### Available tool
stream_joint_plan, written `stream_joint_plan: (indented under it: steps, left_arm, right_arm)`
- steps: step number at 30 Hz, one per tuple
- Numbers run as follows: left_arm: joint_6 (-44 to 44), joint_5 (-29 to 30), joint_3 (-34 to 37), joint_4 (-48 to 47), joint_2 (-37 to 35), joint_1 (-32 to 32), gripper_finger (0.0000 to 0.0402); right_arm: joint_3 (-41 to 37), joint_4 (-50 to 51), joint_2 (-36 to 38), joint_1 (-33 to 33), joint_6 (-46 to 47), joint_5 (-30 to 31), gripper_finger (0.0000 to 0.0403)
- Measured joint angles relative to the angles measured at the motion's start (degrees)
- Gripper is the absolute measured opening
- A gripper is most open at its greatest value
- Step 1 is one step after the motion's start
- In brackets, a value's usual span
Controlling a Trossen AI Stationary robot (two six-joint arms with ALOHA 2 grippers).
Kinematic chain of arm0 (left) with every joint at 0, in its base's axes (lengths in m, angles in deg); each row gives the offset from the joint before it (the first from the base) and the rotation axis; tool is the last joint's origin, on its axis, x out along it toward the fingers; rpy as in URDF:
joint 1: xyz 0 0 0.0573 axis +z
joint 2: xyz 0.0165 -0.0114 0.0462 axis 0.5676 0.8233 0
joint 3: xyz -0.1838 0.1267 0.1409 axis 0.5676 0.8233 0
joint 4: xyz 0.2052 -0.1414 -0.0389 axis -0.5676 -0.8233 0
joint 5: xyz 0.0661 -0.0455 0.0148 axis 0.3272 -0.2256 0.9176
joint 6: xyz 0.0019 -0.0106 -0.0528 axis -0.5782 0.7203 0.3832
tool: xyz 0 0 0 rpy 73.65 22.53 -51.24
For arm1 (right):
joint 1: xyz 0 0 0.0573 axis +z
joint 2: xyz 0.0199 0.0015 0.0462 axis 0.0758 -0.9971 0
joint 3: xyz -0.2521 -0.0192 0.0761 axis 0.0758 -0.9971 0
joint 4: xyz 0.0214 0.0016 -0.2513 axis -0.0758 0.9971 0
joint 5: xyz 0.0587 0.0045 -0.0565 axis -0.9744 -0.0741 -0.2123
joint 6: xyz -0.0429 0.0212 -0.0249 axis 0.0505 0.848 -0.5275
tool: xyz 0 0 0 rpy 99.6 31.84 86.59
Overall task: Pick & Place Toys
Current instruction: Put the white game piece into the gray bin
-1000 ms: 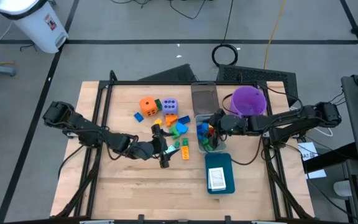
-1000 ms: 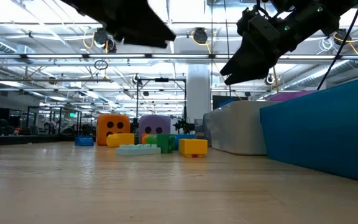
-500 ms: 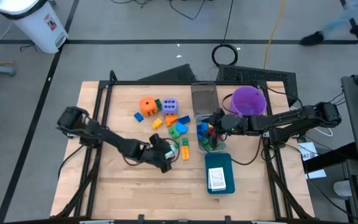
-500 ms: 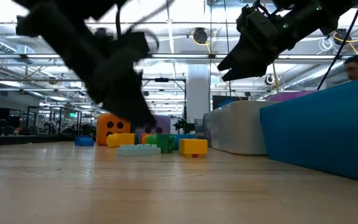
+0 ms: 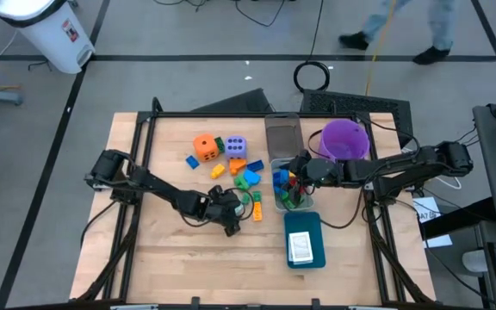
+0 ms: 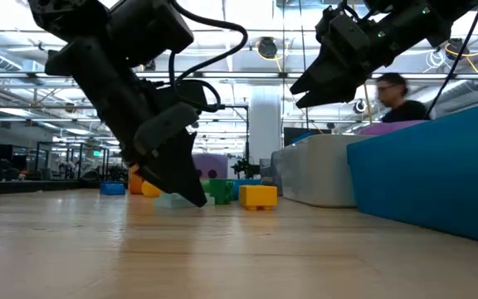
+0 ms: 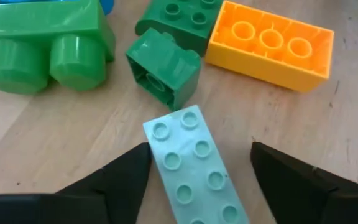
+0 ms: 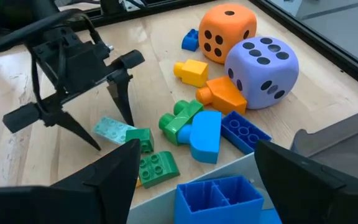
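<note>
Two arms are over the bench (image 5: pixel 179 250), and I have the left gripper (image 7: pixel 194 171) down at the wood with its jaws spread on either side of a pale mint brick (image 7: pixel 194 162). The brick lies flat between the fingers (image 8: pixel 120 99), not yet pinched. Just beyond it sit a small dark green block (image 7: pixel 163 68), an orange-yellow brick (image 7: pixel 269 43) and a light green piece (image 7: pixel 39 43). Farther back on the bench stand the orange die (image 8: pixel 227 31) and the lavender die (image 8: pixel 261 70), a small gap between them. My right gripper (image 6: pixel 305 91) hangs above the clear bin (image 5: pixel 293 191) of sorted blocks, jaws wide and holding nothing. The purple bucket (image 5: pixel 344 138) is behind it.
</note>
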Motion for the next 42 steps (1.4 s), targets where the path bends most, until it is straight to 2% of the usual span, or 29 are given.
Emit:
stream_joint_plan:
  steps: [8,12,16,19,21,25,28,30,34,38,42]
  left_arm:
    - [-2.85,-0.68,0.08,-0.03,-0.06,0.00,0.0139]
    - [-7.29,-1.15,0.22,-0.32,-2.77,0.19,0.0139]
    - [-16.89,-0.25,0.73,-2.14,-8.99,-0.35,0.0139]
    - [-28.17,7.54,0.28,-0.03,-14.39,-1.55,0.0139]
    - [-39.28,12.89,0.32,0.35,-16.94,-2.41,0.0139]
    - [-60.91,21.12,0.33,7.42,-18.62,-4.62,0.0143]
    - [-70.16,25.04,0.33,15.10,-18.08,-4.79,0.0158]
    - [-72.69,25.67,0.33,19.85,-17.36,-4.46,0.0160]
    - [-74.69,26.57,0.26,23.32,-16.84,-4.50,0.0142]
    - [-74.43,26.34,0.32,23.27,-16.04,-4.23,0.0142]
    - [-74.42,26.71,0.30,23.43,-15.28,-3.89,0.0146]
  right_arm:
    - [0.00,0.01,0.00,0.00,0.00,0.00,0.0293]
    - [0.00,-0.01,0.00,0.00,0.09,0.00,0.0293]
    - [0.00,-0.05,0.00,0.01,0.17,0.01,0.0293]
    - [0.00,-1.16,0.00,0.00,0.20,0.00,0.0293]
    - [0.00,-2.45,0.00,0.01,0.21,0.01,0.0293]
    - [0.00,-5.27,0.00,0.02,1.72,-0.05,0.0293]
    - [0.00,-7.14,-0.06,0.00,3.41,-1.60,0.0293]
    - [0.00,-8.75,-0.71,0.01,3.69,-4.05,0.0293]
    - [-0.04,-13.21,-3.19,0.94,3.96,-9.13,0.0293]
    - [-0.04,-22.91,-8.22,2.16,3.35,-10.56,0.0293]
    - [0.00,-33.75,-13.48,2.20,5.43,-14.58,0.0293]
